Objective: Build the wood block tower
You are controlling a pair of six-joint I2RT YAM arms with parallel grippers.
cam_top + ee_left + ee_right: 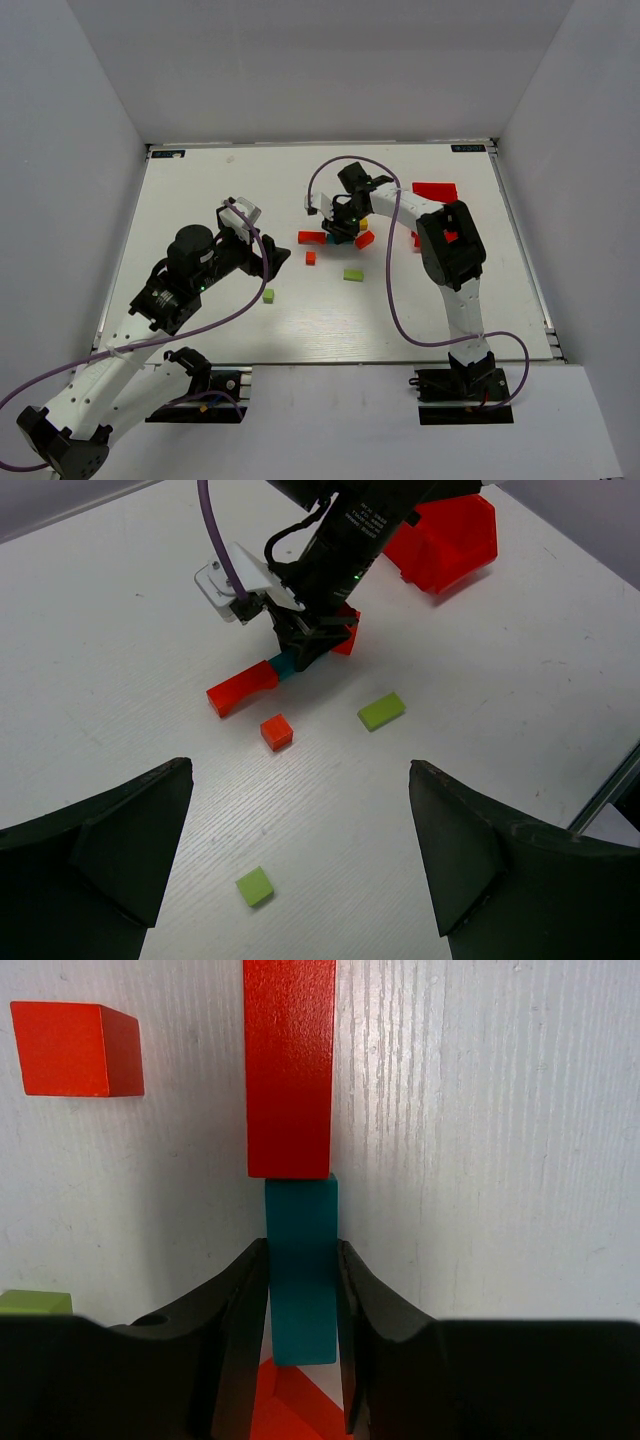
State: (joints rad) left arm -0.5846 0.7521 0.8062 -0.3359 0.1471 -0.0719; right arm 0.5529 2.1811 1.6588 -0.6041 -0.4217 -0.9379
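Note:
My right gripper (300, 1252) is shut on a teal-blue block (300, 1290) that lies on the table end to end with a long red bar (290, 1065). From above, this gripper (340, 226) sits at the middle of the table, with the red bar (311, 237) to its left. A small red cube (310, 257), a flat green block (353, 274) and a small green cube (268, 295) lie loose nearby. A red piece (364, 239) and a yellow one (363, 224) sit beside the right gripper. My left gripper (300, 865) hangs open above the green cube (255, 886), holding nothing.
A red plastic tray (435, 190) stands at the back right, behind the right arm. Grey walls close in the table on three sides. A purple cable (390, 270) loops over the table right of the blocks.

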